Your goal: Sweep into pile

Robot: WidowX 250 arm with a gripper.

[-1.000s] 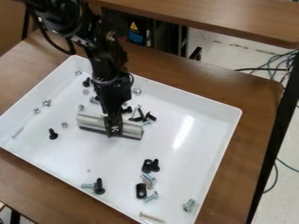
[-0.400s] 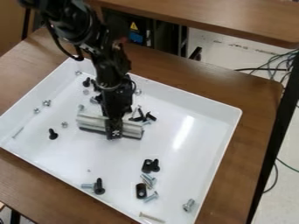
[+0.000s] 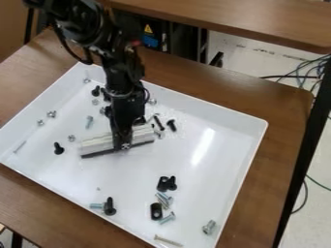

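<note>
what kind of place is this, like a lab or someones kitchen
Probably a robotics lab or workshop: a black robot arm hangs over a white tray of loose screws and nuts on a wooden table, with cables strewn on the floor beyond.

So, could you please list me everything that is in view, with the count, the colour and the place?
tray: one, white, on the table
table: one, brown, under the tray
second tabletop: one, brown, top edge
sweeping bar: one, silver-grey with black lower edge, inside tray
black screws: several, scattered in tray
silver screws: several, scattered in tray
small nuts: several, silver, mostly tray's left part
oblong pieces: two, black, tray's near half
cables: several, black, blue and green, at right
floor: one, whitish, beyond the table
warning label: one, yellow triangle, below second tabletop
robot arm: one, black, from upper left
gripper: one, black, at the bar
</note>
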